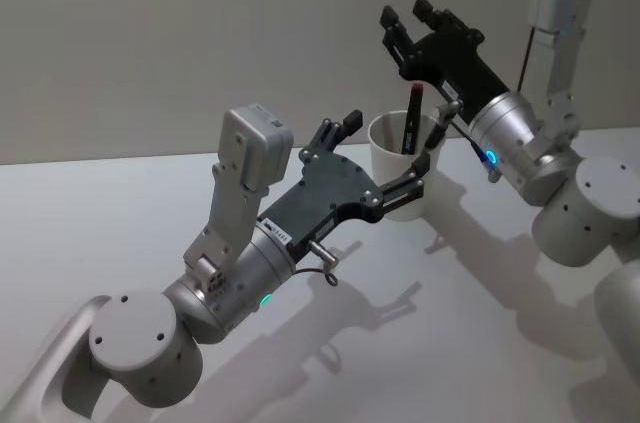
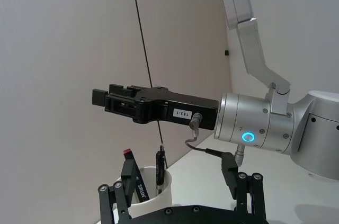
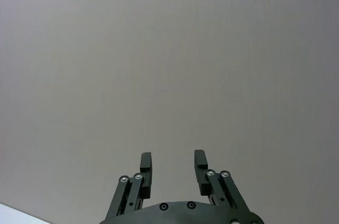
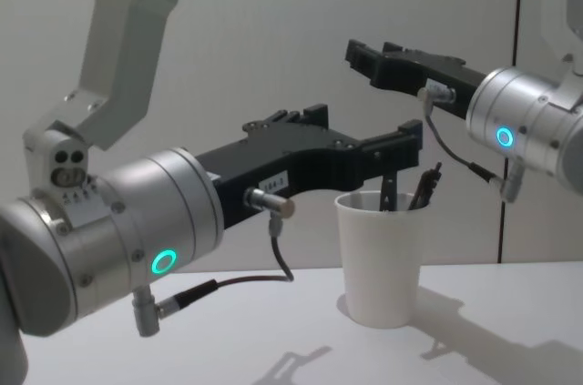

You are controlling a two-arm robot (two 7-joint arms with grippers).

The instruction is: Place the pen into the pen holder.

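Left gripper point(image 1: 385, 158) reaching far-right, fingers spread wide, right gripper point(image 1: 410, 18) raised at far right, fingers parted, holding nothing

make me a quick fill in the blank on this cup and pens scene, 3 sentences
1. The pens stand inside the white ____, the pen holder.
2. The right pincer hovers above the cup with its fingers ____.
3. The left pincer is held up on the near side of the cup, and its fingers are ____.

Missing words: cup; open; open
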